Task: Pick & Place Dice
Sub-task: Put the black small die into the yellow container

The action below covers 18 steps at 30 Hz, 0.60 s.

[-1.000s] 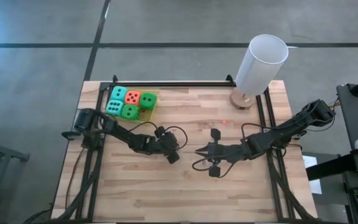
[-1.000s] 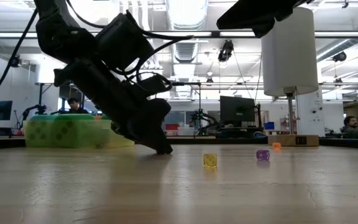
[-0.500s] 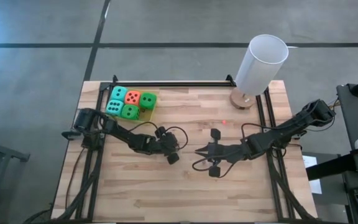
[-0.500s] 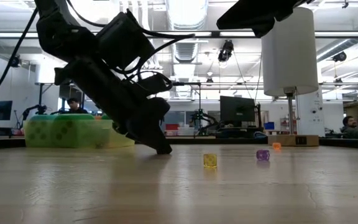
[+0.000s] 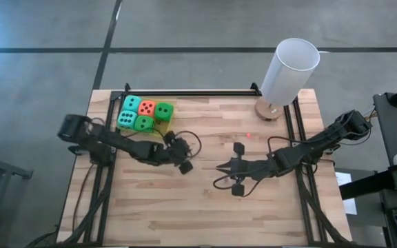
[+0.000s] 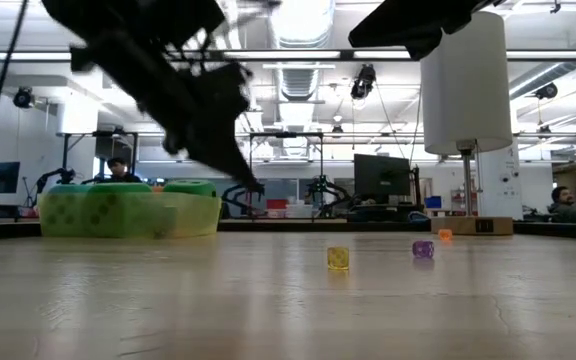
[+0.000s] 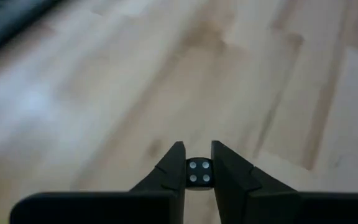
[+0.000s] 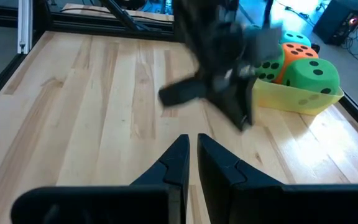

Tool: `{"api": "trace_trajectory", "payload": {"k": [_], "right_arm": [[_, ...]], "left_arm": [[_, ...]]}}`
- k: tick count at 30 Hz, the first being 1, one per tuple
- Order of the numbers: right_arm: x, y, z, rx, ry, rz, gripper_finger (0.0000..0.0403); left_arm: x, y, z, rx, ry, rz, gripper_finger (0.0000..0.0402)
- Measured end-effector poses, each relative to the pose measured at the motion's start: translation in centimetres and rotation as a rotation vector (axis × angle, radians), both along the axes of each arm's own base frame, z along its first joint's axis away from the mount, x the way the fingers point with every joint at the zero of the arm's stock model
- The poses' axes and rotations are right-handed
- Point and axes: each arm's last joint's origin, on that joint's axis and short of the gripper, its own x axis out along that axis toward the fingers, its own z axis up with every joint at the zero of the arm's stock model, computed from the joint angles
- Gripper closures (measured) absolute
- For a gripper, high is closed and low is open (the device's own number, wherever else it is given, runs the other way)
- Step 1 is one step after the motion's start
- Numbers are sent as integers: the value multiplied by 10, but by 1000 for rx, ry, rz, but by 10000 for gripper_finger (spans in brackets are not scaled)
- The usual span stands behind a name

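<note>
Left tool (image 7: 197, 173) pinches a small black die (image 7: 199, 172), lifted off the table (image 7: 104, 93).

Two dark jointed arms, looped black cables, tapered black fingers (image 7: 171, 171) on each pincer.

- A robotics lab or open-plan research workshop.
- Long rows of ceiling strip lights (image 6: 298, 55) run above a wide hall.
- Dark computer monitors (image 6: 382, 176) stand on distant benches.
- A seated person (image 6: 120, 170) works far behind.
- A pale butcher-block wooden table (image 5: 205, 200) sits in a black metal frame (image 5: 191, 92) on grey concrete floor (image 5: 40, 69).
</note>
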Motion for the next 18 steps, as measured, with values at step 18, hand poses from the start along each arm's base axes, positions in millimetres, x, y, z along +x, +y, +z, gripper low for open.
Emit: {"api": "trace_trajectory", "payload": {"k": [18], "right_arm": [[0,0,1,7,-5,0,374]], "left_arm": [[-64,64,55,21,61,461,351]]}}
